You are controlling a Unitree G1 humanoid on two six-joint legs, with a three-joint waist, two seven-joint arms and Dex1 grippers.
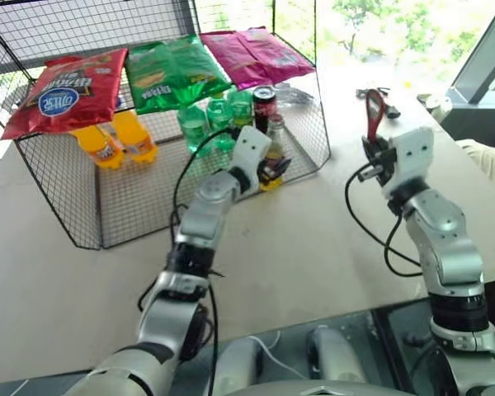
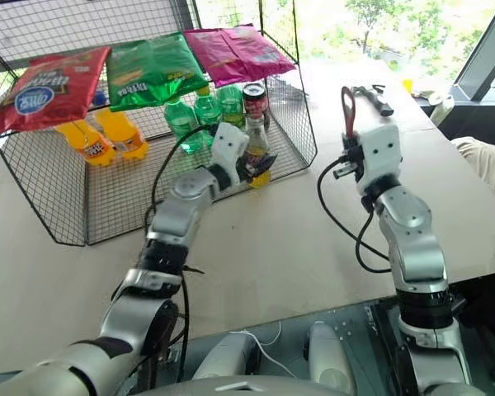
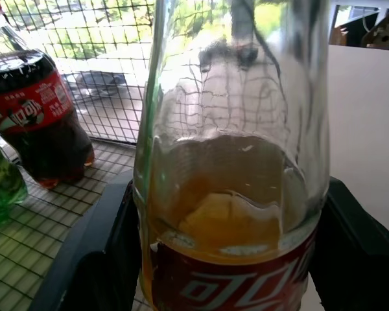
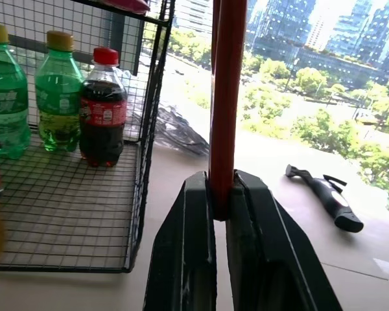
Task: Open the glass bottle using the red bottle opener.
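Two grasps done, the opening itself left. Glass bottle (image 2: 257, 157) stands upright at the front edge of the wire basket (image 2: 82, 210), cap apparently on, neck clear above the left tool (image 2: 249, 167), whose black fingers sit on either side of the bottle at label height, clamped on it. Red bottle opener (image 1: 374, 115) is well apart to the right, held upright over the desk (image 1: 297, 247) by the right tool (image 1: 378, 165), fingers pressed together on its lower end, loop end up.

Judgement: roughly halfway. Left to do: bring the opener's head across to the cap, hook it, lever up.

Basket contents: two orange plastic bottles (image 1: 115, 140) back left, three green plastic bottles (image 1: 214, 115) and a small cola bottle (image 1: 264, 103) at the back. Red (image 1: 66, 91), green (image 1: 173, 70) and magenta (image 1: 252, 54) snack bags lie on its top. A black-handled tool (image 4: 327, 194) lies on the desk behind.
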